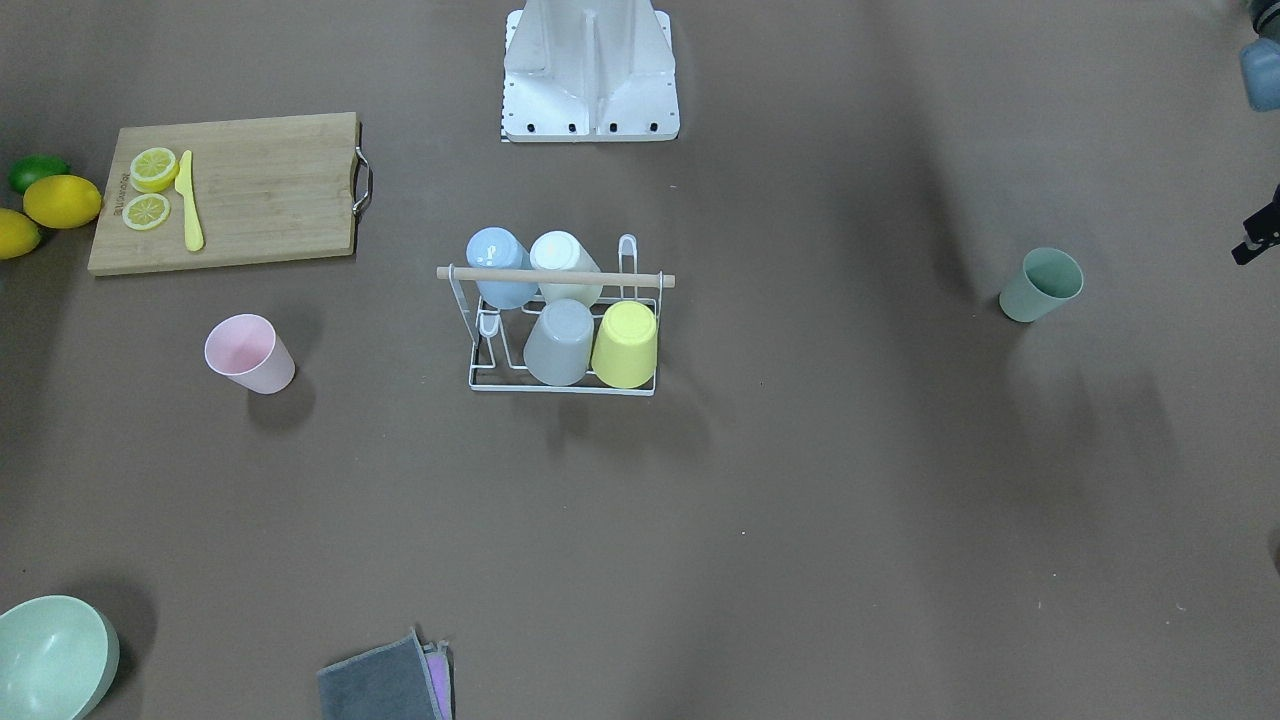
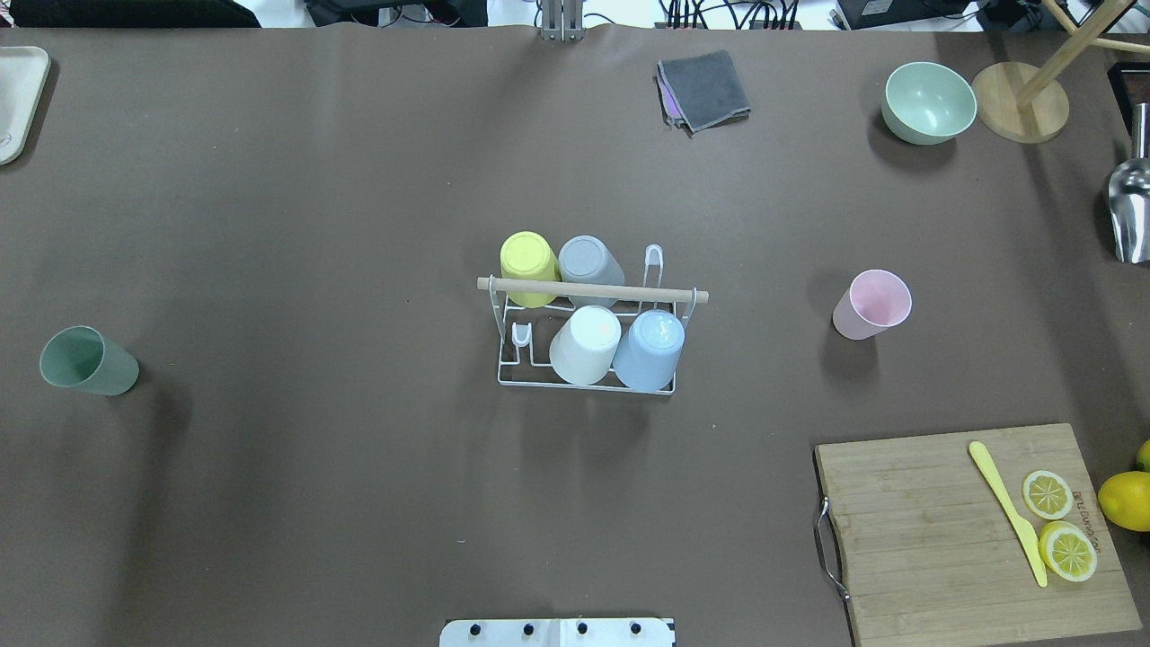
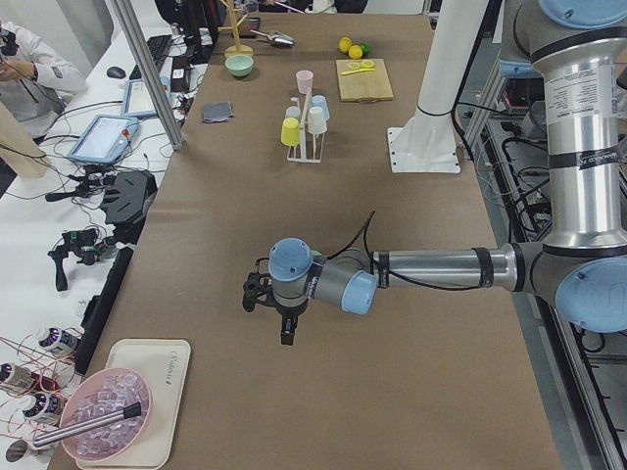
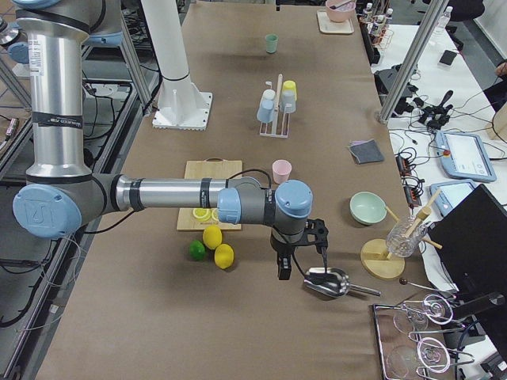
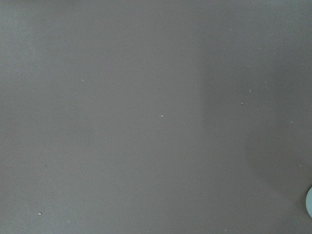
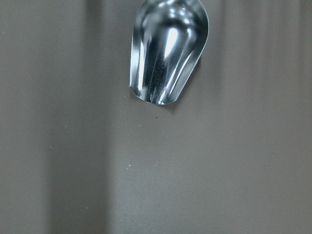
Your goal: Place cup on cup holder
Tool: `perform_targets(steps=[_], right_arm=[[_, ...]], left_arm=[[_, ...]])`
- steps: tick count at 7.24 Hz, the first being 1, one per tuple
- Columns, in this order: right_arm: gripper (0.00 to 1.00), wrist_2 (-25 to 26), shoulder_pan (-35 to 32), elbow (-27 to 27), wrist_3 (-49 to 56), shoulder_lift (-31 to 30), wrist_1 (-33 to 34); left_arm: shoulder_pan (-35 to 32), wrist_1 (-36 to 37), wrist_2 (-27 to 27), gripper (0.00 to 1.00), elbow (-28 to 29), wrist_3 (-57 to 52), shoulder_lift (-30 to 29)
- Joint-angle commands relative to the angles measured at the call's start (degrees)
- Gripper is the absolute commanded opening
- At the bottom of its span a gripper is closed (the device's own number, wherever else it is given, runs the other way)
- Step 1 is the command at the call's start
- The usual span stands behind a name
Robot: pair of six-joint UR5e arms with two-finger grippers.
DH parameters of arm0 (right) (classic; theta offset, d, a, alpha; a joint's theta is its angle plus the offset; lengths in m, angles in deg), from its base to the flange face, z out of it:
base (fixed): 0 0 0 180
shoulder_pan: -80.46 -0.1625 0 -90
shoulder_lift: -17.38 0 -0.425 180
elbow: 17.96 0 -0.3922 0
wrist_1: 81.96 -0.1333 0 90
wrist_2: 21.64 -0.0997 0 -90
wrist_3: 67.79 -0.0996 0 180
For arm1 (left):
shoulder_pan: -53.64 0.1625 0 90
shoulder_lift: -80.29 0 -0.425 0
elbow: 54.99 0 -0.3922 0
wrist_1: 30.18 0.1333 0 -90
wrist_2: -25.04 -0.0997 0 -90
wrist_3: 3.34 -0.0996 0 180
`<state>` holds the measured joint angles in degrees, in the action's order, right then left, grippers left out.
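Observation:
The white wire cup holder (image 2: 593, 291) with a wooden rod stands mid-table, also in the front view (image 1: 556, 277). It carries upturned yellow (image 2: 528, 263), grey (image 2: 589, 261), white (image 2: 586, 343) and blue (image 2: 650, 349) cups. A green cup (image 2: 87, 361) stands upright at the robot's far left. A pink cup (image 2: 871, 305) stands upright to the holder's right. My left gripper (image 3: 285, 331) hovers over bare table, well short of the green cup; I cannot tell its state. My right gripper (image 4: 283, 271) hangs over a metal scoop (image 6: 168, 53); I cannot tell its state.
A cutting board (image 2: 970, 530) with lemon slices and a yellow knife lies near right. Whole lemons (image 2: 1127, 500) lie beside it. A green bowl (image 2: 928, 101), a grey cloth (image 2: 703, 88) and a wooden stand (image 2: 1021, 112) sit at the far edge. A tray (image 2: 18, 99) lies far left.

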<state>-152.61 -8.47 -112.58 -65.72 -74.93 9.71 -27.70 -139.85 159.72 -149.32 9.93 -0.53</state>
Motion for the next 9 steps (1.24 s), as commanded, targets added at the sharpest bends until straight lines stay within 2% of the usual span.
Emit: perform_targets(steps=[1,9], right_arm=[[1.00,-1.0,0.0,0.0,0.0,-0.1,0.0],[1.00,-1.5,0.2,-0.1,-0.1,2.5,0.3]], left_arm=[[0.0,-0.2,-1.9,0.97,-0.1,0.0,-0.1],[0.0,-0.8,-2.8,0.97,0.0,1.1,-0.7]])
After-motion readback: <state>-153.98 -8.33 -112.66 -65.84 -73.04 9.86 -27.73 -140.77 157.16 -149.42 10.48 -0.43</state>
